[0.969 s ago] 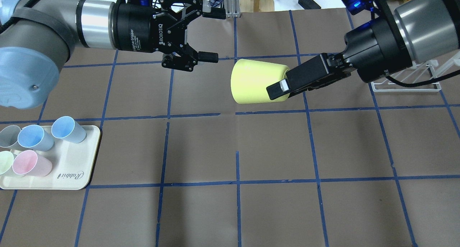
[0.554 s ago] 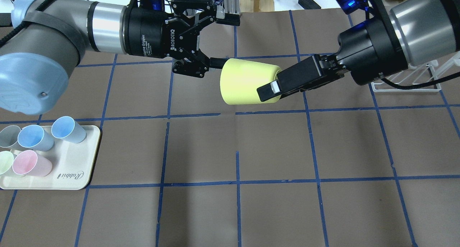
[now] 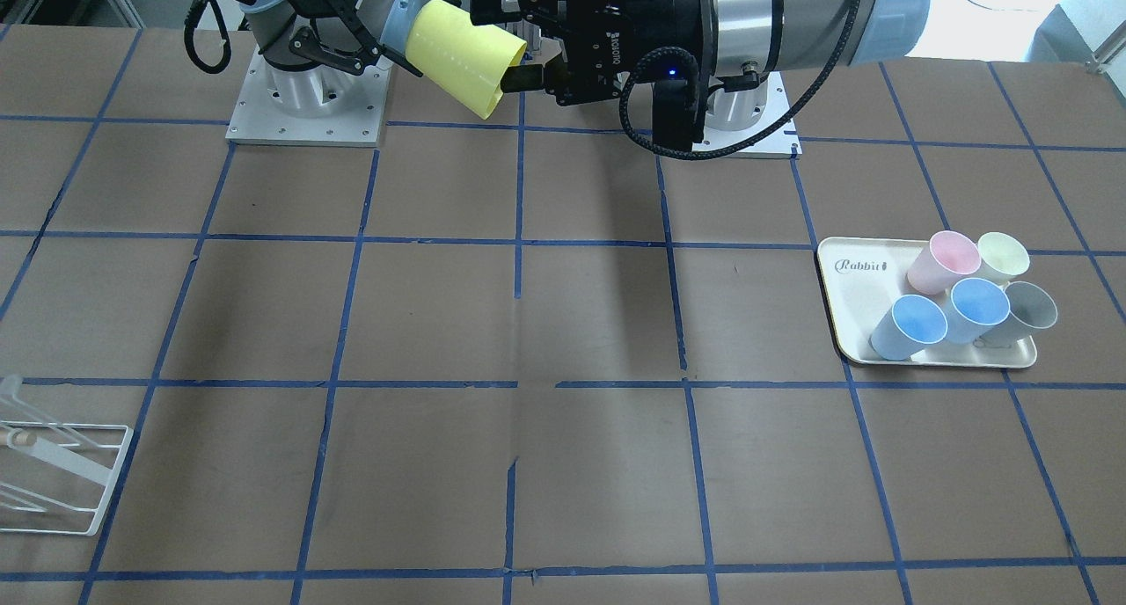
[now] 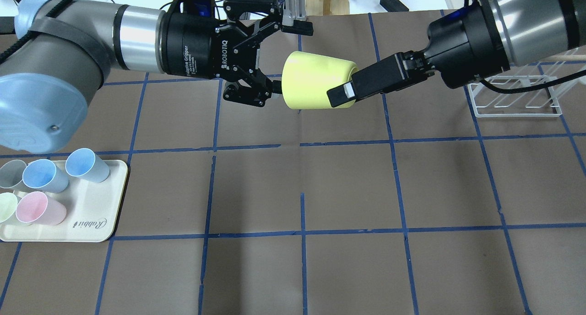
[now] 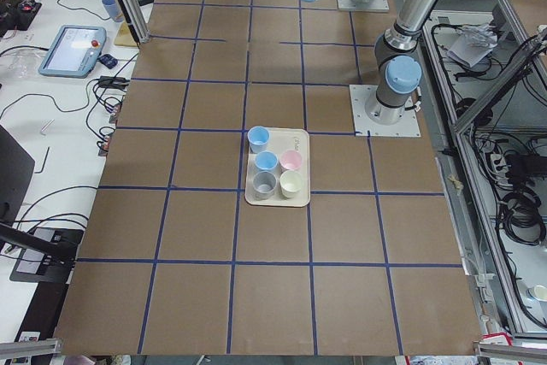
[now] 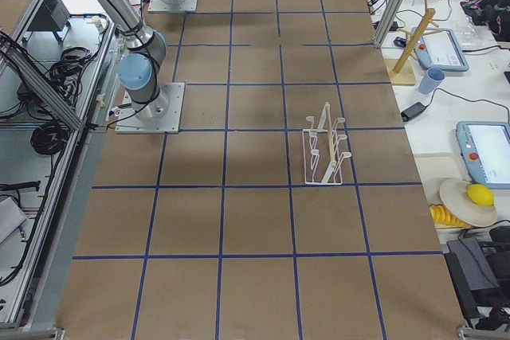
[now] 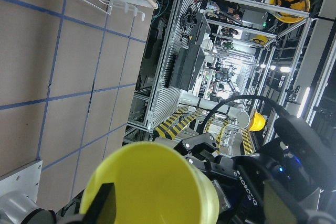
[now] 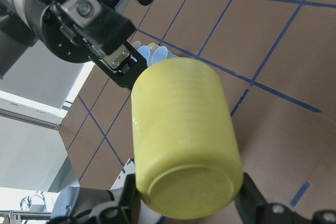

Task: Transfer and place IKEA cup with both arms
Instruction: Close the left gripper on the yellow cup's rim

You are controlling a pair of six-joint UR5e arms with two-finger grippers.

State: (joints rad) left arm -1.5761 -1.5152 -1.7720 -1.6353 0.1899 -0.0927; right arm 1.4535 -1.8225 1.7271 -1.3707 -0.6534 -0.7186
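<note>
From the front, the cup (image 3: 457, 55) hangs sideways in the air, about midway between the table's (image 3: 563, 464) left and right edges.

From above, the right gripper (image 4: 344, 94) is squeezed tight on the cup's small end. The left gripper (image 4: 287, 58) is wide open with one finger inside the big end and one outside.

In the left wrist view, one side of the cup sits between the fingers (image 7: 102, 208). I think the left gripper should close softly, and the right one should let go only after that.
</note>
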